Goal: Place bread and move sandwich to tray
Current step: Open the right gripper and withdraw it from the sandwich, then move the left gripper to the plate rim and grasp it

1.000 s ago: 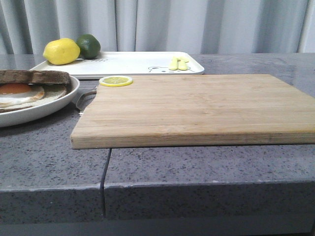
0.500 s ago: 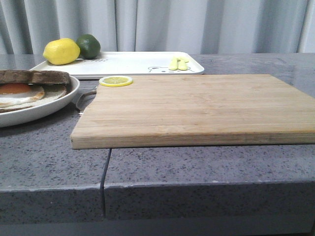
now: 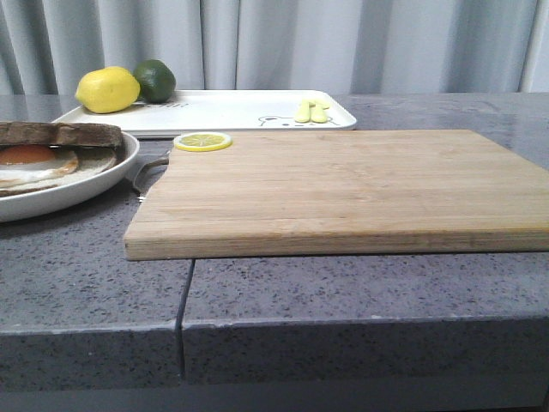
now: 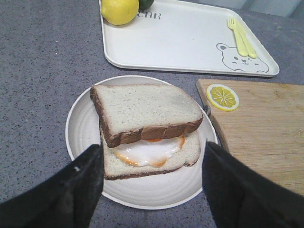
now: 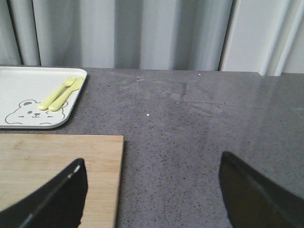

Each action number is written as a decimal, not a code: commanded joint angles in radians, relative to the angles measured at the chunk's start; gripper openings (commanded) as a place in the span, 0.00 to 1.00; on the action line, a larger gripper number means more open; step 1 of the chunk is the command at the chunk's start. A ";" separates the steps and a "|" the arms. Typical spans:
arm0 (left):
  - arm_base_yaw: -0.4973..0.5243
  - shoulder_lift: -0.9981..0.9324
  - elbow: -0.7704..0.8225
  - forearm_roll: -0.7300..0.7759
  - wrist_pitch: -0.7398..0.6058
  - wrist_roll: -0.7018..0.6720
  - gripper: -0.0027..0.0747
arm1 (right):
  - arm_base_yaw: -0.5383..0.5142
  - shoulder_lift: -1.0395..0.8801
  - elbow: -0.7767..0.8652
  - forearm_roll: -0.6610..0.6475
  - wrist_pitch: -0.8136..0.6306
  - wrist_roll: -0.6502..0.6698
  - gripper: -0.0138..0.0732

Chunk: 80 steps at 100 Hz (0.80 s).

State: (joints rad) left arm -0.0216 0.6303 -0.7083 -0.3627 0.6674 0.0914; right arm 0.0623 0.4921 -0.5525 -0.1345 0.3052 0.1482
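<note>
The letters "EAR" are read on the tray [image 4: 190,38], printed just beside a lemon [image 4: 119,10]; a bear's face is drawn in one corner, next to a pale yellow fork and spoon [image 4: 242,37]. The tray, white with rounded corners and a low rim, is seen beyond the left tool [image 4: 152,161], well past the plate [image 4: 80,128].

The sandwich [image 4: 147,126] is shown directly ahead of the left tool, on the round white plate, lying between the spread black fingers [image 4: 76,190] without being touched. A top slice of pale bread [image 4: 142,109] with a dark brown crust is set askew over a fried egg [image 4: 149,149], whose white and orange edge are exposed above the lower slice.

To one side of the left tool, a bamboo cutting board [image 3: 343,184] is seen on the grey speckled worktop [image 3: 86,275], with a lemon slice [image 4: 222,97] on its corner. A lime [image 3: 154,80] is seen behind the lemon.

The right tool [image 5: 152,194] is held wide apart and empty over the bare worktop, the board's edge beneath one finger and the tray's bear corner farther ahead.
</note>
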 commanded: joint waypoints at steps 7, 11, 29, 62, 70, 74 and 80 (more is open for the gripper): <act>0.003 0.005 -0.036 -0.024 -0.061 -0.006 0.58 | -0.005 -0.001 -0.025 -0.013 -0.080 0.007 0.82; 0.003 0.005 -0.036 -0.024 -0.061 -0.006 0.58 | -0.005 -0.001 -0.025 -0.013 -0.085 0.007 0.82; 0.003 0.005 -0.036 -0.024 -0.061 -0.006 0.58 | -0.005 -0.001 -0.025 -0.013 -0.089 0.007 0.82; 0.003 0.005 -0.036 -0.024 -0.061 -0.006 0.58 | -0.005 -0.001 -0.025 -0.013 -0.086 0.007 0.82; 0.003 0.005 -0.036 -0.024 -0.063 -0.006 0.58 | -0.005 -0.001 -0.025 -0.013 -0.086 0.007 0.82; 0.003 0.005 -0.036 -0.024 -0.063 -0.006 0.58 | -0.005 -0.001 -0.025 -0.013 -0.086 0.007 0.82; 0.003 0.005 -0.036 -0.024 -0.063 -0.006 0.58 | -0.005 -0.001 -0.025 -0.013 -0.086 0.007 0.82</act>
State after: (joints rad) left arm -0.0216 0.6303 -0.7083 -0.3627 0.6674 0.0914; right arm 0.0623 0.4921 -0.5525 -0.1345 0.3019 0.1520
